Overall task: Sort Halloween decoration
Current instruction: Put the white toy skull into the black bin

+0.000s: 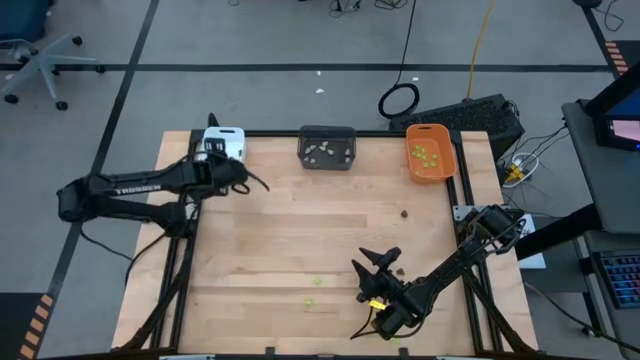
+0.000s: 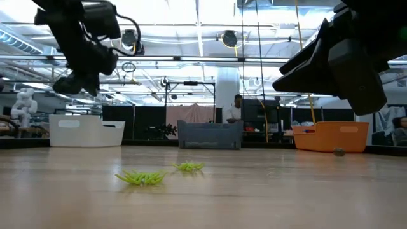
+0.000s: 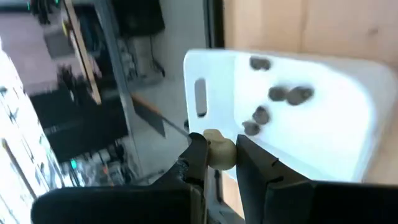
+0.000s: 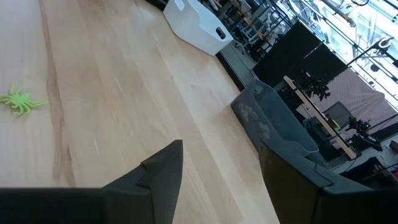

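Up at the far left corner of the wooden table (image 1: 300,230), the left gripper (image 3: 221,155) hangs over the white tray (image 3: 323,124). It pinches a small, round, pale beige piece (image 3: 217,150) between its two dark fingers. The white tray is smooth plastic with rounded corners and a slot handle in its end wall. A few small dark lumps (image 3: 273,102) lie on its floor.

The dark grey tray (image 1: 327,147) sits in the middle of the far edge. Pale bits (image 1: 322,153) lie inside it. The orange tray (image 1: 430,153) sits at the far right corner, and it holds lime green pieces (image 1: 424,155).

The right gripper (image 4: 217,177) floats over the table near the front edge, toward the right side. Its fingers are spread apart and hold nothing.

Two lime green spiders (image 2: 141,177) with thin spiky legs lie on the bare wood near the front edge, close to each other. One small dark piece (image 1: 404,212) lies alone on the wood, toward the right edge. The table top is made of light planks with a dark metal frame around it.
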You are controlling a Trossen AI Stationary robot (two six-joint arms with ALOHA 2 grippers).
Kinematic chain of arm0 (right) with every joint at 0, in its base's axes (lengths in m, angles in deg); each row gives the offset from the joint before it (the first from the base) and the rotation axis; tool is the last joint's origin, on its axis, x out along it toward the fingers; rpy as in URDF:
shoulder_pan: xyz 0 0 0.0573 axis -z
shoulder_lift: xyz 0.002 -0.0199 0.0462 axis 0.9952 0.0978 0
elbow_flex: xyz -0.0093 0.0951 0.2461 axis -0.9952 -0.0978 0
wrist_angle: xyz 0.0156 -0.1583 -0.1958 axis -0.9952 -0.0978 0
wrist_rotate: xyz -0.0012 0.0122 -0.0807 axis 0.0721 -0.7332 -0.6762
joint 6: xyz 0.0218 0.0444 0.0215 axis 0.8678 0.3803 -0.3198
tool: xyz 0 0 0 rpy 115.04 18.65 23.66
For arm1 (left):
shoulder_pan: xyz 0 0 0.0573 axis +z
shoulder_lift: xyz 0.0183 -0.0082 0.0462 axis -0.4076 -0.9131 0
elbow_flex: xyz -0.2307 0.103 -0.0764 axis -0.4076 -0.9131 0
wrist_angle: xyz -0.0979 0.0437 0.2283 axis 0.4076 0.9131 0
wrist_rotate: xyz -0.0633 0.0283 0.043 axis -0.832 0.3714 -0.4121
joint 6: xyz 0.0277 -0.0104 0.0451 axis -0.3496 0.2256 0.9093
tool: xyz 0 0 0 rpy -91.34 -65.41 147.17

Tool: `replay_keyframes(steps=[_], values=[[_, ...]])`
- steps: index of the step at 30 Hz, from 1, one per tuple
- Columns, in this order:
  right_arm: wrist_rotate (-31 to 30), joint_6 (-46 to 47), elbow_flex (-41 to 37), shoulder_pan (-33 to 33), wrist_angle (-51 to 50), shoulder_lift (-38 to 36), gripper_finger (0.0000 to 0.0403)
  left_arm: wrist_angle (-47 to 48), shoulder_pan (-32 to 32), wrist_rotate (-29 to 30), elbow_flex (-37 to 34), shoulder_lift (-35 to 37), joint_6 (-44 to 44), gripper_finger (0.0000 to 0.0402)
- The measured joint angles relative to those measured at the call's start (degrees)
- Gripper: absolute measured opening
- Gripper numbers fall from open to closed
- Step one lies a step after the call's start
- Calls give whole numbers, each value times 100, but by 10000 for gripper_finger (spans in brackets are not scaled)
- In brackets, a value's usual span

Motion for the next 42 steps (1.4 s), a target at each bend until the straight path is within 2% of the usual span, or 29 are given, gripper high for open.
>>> replay_keyframes(steps=[5,10,13,16,20,24,30,34,36,39,42], values=[[2,23,0,-58,4,0,199,-221,435,-230,-209,-4,16,73],[4,28,0,-87,4,0,199,-389,495,-360,-213,-4,47,128],[4,24,0,-87,4,0,199,-378,493,-474,-213,-6,216,138],[4,15,0,-87,4,0,199,-378,495,-477,-213,-4,303,117],[4,11,0,-87,4,0,199,-397,495,-499,-213,-4,284,69],[4,-68,0,-77,-1,0,199,-816,495,-898,-213,-4,-70,36],[-2,-604,0,157,-129,0,199,-1858,495,-744,-207,17,-1124,26],[59,-1118,0,482,-253,-57,193,-1893,514,-703,6,24,-1605,26],[247,-1419,2,725,-377,-151,184,-1955,583,-746,110,24,-1580,26],[513,-2016,2,1240,-627,-316,165,-2591,871,-1093,163,24,-1017,26],[828,-3063,1,1916,-510,-492,144,-3329,1370,-2236,165,24,-609,26]])
